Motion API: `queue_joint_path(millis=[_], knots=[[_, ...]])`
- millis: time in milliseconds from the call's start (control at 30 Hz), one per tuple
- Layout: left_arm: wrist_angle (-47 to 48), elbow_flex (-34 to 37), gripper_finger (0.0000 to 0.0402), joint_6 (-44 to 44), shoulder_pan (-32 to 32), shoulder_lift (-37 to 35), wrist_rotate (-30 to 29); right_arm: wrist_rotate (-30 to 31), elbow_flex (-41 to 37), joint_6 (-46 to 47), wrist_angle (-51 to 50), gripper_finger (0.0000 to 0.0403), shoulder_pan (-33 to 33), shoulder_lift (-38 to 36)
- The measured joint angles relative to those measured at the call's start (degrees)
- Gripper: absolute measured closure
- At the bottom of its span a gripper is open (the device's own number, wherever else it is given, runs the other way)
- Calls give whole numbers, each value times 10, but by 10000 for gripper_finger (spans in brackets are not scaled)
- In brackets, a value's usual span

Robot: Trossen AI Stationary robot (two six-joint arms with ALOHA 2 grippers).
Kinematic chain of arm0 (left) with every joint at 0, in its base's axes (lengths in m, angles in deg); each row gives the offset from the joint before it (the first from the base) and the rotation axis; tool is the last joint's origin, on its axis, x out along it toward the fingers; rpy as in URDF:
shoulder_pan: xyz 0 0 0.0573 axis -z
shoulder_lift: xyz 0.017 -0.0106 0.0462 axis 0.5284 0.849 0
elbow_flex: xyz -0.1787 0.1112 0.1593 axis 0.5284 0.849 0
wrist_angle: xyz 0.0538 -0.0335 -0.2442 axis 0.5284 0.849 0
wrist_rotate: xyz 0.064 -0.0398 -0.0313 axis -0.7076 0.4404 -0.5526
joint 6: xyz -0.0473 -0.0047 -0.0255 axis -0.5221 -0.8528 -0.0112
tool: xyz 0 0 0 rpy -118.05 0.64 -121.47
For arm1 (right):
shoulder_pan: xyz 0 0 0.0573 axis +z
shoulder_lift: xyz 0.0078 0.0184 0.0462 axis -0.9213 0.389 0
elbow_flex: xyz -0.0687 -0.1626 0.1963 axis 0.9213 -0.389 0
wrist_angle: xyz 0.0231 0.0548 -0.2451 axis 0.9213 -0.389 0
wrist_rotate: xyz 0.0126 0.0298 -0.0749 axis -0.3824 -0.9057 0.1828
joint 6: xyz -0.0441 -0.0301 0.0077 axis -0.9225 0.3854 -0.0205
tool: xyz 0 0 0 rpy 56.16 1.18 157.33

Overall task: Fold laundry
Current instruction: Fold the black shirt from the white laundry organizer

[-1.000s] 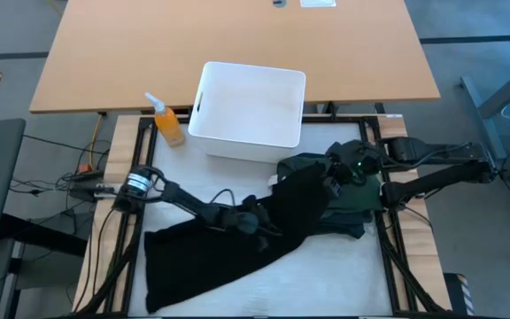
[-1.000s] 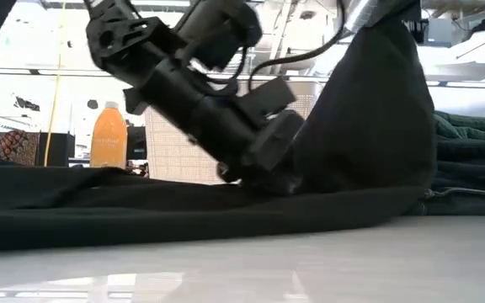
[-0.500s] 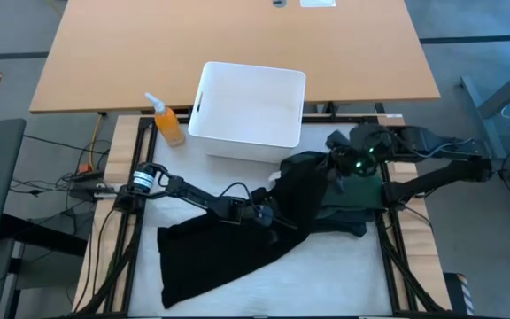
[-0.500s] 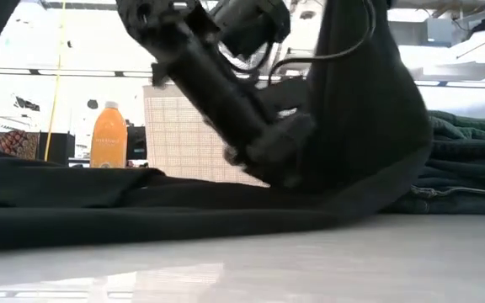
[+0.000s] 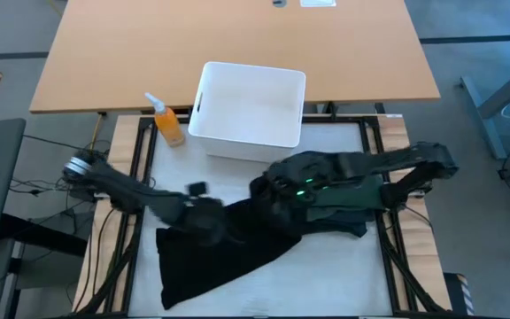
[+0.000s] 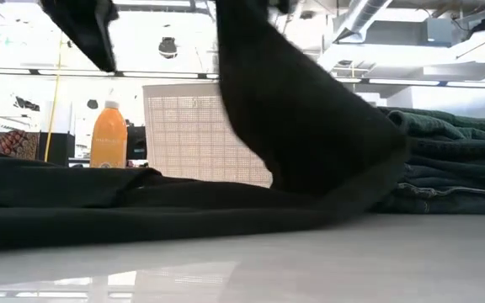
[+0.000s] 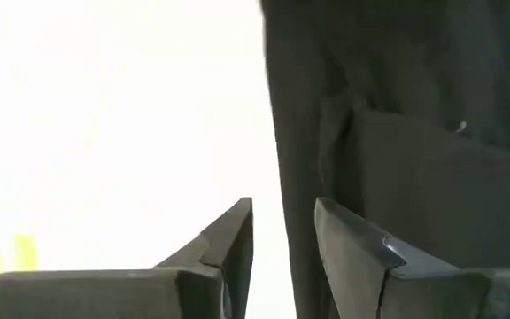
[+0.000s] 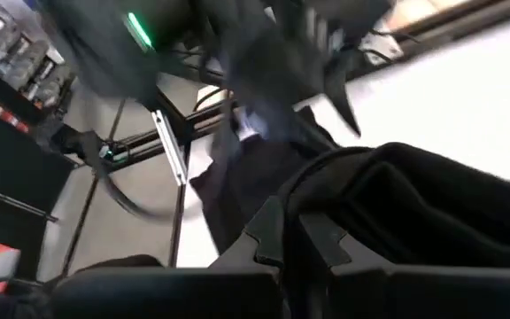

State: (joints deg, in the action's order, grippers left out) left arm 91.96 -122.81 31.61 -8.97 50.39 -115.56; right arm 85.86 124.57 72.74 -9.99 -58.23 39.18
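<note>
Garment: black garment (image 5: 228,244) lower centre of counter (image 5: 343,283), one edge now drawn up-left | right gripper (image 5: 277,188): jaws clamped on it, swung leftward | left gripper (image 5: 204,217): jaws apart, retreated left | fold underway.

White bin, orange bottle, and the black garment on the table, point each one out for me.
white bin (image 5: 248,102): high view, on its inside floor.
orange bottle (image 5: 168,124): high view, on its body below the nozzle.
black garment (image 5: 206,261): high view, on the part spread flat on the table.
</note>
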Motion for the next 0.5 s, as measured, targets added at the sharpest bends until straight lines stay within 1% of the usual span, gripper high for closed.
queue_joint_path(millis=[133,200,267,367,500], knots=[[85,0,288,-125,63,-98,-48,0,64,-31,70,373,10,110],[102,0,288,-155,88,-142,-77,0,105,-36,99,373,16,174],[122,0,288,-179,109,-183,-107,-2,152,-40,136,373,23,240],[124,0,288,-192,124,-234,-148,-2,239,-40,182,372,35,347],[124,0,288,-186,131,-275,-166,-3,391,-40,209,369,52,490]])
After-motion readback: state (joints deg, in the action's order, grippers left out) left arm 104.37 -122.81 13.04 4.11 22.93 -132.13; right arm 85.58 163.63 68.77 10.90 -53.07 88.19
